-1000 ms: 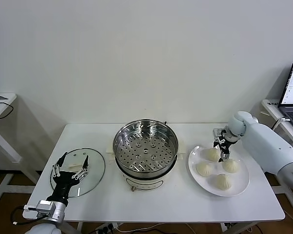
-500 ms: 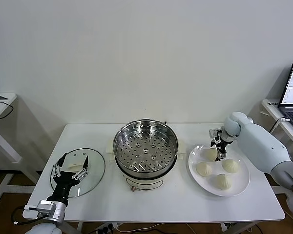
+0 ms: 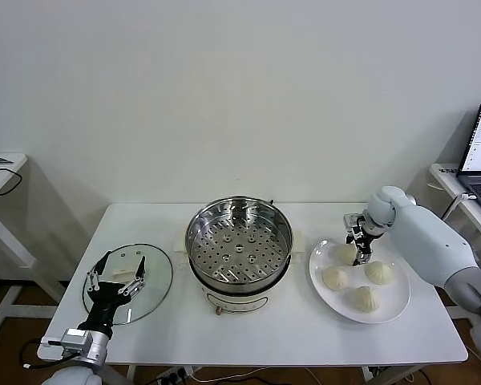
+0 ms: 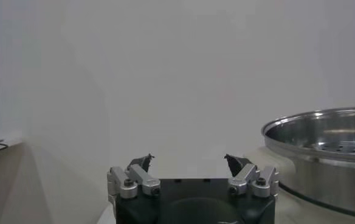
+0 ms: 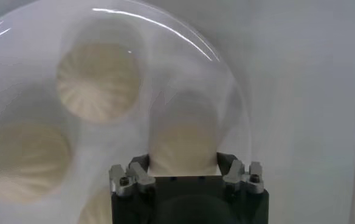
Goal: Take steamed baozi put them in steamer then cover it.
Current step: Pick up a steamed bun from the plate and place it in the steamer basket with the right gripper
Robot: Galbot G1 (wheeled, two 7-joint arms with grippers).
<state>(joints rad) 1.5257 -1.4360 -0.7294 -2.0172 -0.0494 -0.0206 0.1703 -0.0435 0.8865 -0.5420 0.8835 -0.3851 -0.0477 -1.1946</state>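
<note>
On white plate (image 3: 389, 309), rear baozi (image 5: 183, 137) apparently sits between right jaws.

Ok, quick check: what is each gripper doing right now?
Left gripper: open, empty, above the cover.
Right gripper: open around a steamed baozi on the plate, not yet lifted.

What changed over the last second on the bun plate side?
The right end effector shifted slightly toward the steamer and closed in on the far bun on the plate; the bun now sits between its fingers, not yet lifted. The other three buns, the lid and the left end effector, open over the lid, stayed put.
</note>
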